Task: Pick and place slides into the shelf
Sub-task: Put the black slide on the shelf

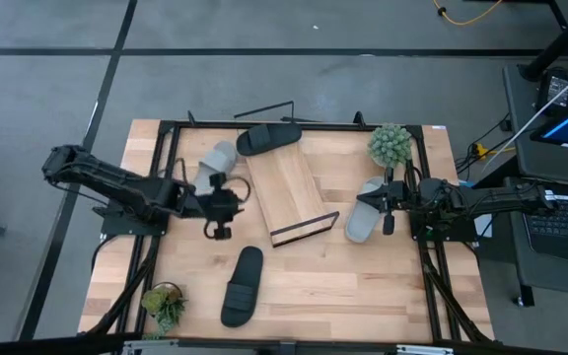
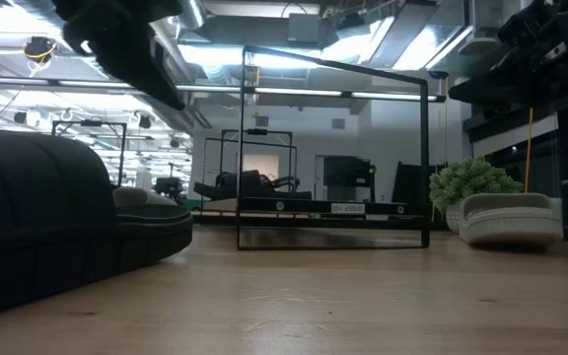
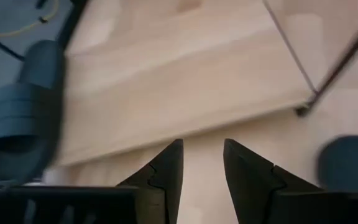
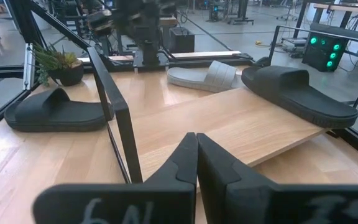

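Slides lie scattered from above, the left gripper (image 1: pixel 219 205) at 4 o'clock of a grey slide (image 1: pixel 217 160) running lengthwise toward 1, the shelf (image 1: pixel 286 185) holding one black slide (image 1: pixel 269 137); its wrist view shows fingers (image 3: pixel 166 171) slightly parted, empty; the right gripper (image 4: pixel 196 155) looks closed, empty

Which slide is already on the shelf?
The black slide on the shelf's far end; the other black and both grey ones lie on the table.
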### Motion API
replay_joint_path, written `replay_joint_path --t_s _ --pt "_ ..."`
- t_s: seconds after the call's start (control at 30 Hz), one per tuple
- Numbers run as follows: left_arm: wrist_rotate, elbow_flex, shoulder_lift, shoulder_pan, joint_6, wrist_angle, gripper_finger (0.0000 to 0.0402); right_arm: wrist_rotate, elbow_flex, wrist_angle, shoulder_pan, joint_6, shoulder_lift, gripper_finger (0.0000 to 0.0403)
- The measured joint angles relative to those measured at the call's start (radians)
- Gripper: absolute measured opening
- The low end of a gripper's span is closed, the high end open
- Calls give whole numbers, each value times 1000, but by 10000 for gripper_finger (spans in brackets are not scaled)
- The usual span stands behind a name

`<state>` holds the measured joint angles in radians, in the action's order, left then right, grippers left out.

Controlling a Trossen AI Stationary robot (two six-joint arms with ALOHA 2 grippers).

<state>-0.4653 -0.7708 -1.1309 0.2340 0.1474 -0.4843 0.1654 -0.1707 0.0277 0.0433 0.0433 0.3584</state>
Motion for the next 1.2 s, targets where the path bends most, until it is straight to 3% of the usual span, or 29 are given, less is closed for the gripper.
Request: replay_joint_path --t_s 0.43,0.53,0.93,1.2 --pt "-3 -24 -148 243 360 -6 105 -1 0 -14 0 20 0 7" --pt "-33 -74 -169 298 367 -10 105 -1 0 -14 0 31 0 7" --pt "-120 -460 -382 478 504 -447 105 0 0 -11 0 85 0 7" --pt "-107 -712 -575 576 669 -598 105 0 0 -11 0 88 0 7"
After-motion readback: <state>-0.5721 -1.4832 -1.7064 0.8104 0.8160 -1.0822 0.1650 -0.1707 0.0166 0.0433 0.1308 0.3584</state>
